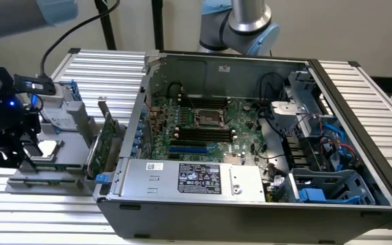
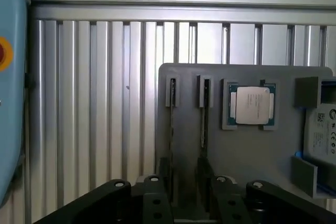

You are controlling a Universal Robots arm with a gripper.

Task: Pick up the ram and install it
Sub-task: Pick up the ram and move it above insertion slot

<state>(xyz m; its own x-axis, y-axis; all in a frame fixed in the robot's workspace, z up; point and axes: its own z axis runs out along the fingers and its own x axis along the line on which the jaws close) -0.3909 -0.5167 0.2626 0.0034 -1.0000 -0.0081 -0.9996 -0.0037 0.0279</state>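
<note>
Black gripper (image 2: pixel 185 167) points straight down over the gray holder (image 2: pixel 252 150), fingers (image 2: pixel 166 170) spread, pinching nothing; the ram (image 2: pixel 172 124) stands on edge in its slot there, near the processor (image 2: pixel 251 105)

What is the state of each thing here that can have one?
hand: open, holding nothing, above the gray holder
ram: standing on edge in a holder slot, not grasped
processor: lying flat in its holder recess
expansion card: upright in the holder, beside the case
computer case: side open
memory slots: empty
</note>
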